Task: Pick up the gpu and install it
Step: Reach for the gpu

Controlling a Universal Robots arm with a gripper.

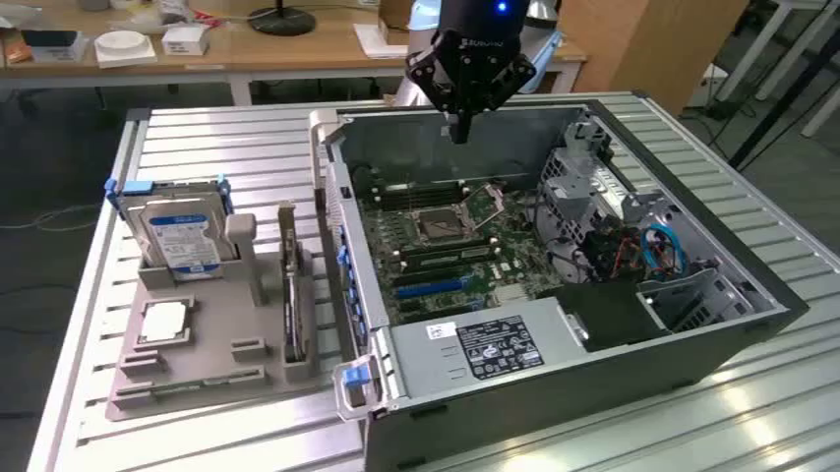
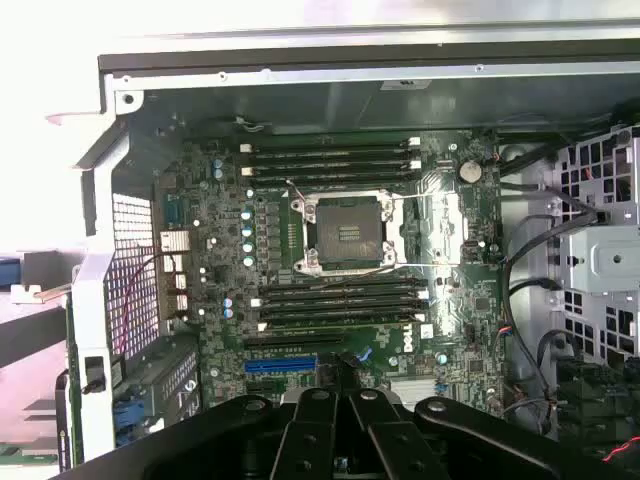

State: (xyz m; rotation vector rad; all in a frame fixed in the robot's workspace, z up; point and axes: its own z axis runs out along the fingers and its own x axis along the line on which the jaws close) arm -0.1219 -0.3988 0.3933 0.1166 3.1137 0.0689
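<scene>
The gpu (image 1: 291, 295) stood on its edge in a slot of the grey parts holder (image 1: 210, 369), where it showed as a thin dark sliver. It was on the holder's side nearest the open computer case (image 1: 742, 275), and nothing gripped it. On the holder's other side, towards the exterior view's left, a hard drive (image 1: 184, 236) with a blue-and-white label stood upright in blue rails. A processor chip (image 1: 161, 323) lay flat in front of the drive. The holder rested on the slatted metal worktop (image 1: 236, 138), just beside the case.

The case lay on its side with its interior exposed: the motherboard (image 2: 230, 250), the empty processor socket (image 2: 345, 232), dark memory slots on both sides of the socket, a blue expansion slot (image 2: 280, 365) and a labelled power supply (image 1: 479, 346).

The hand (image 1: 459, 133) hung above the far end of the case opening, well apart from the gpu. Its fingers were drawn together and held nothing. In the wrist view its tips pointed down at the motherboard, near the blue expansion slot.
</scene>
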